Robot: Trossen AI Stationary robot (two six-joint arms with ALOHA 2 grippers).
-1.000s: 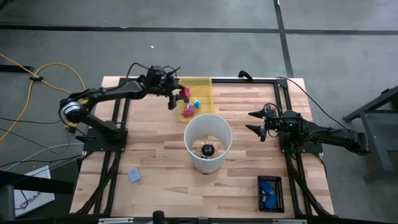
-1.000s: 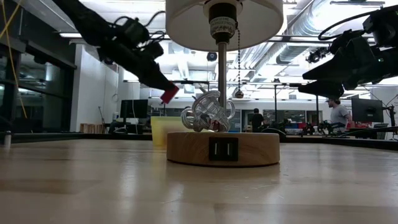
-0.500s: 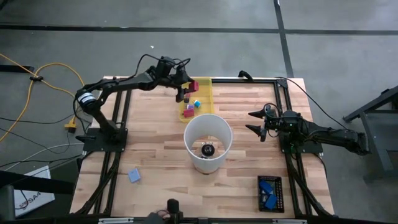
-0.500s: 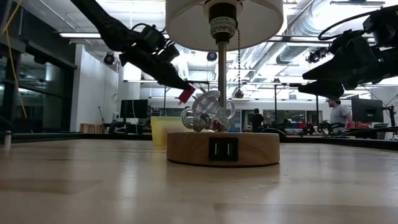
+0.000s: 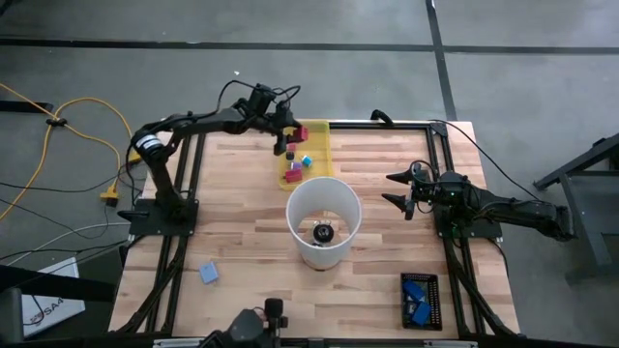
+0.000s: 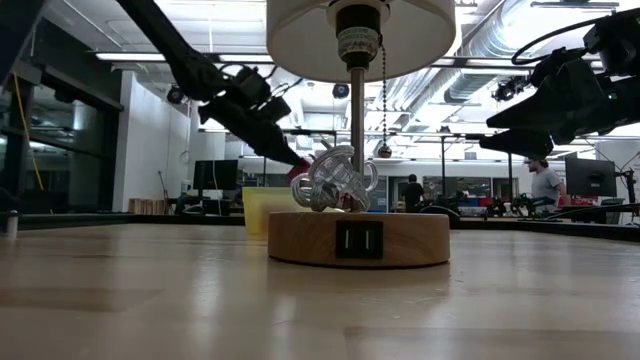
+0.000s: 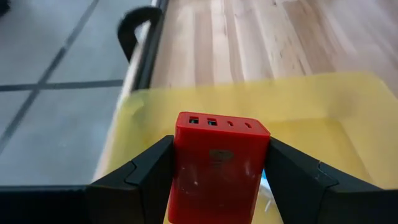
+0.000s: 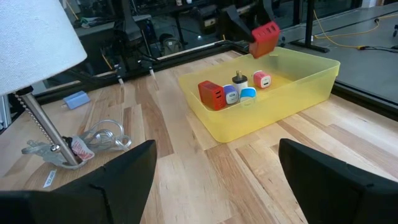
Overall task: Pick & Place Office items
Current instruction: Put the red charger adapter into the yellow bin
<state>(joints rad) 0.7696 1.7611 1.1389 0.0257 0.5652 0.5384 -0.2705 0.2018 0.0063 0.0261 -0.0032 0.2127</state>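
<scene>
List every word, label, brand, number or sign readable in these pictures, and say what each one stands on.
No text can be read anywhere.
Red charger held in the left end effector: a small embossed mark on its face, too blurred to read.
White tag beside the lamp's pole: too small to read.
Chargers lying in the yellow tray: no legible marks.

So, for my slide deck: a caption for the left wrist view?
Left gripper holds a red charger block over the yellow tray.
</scene>
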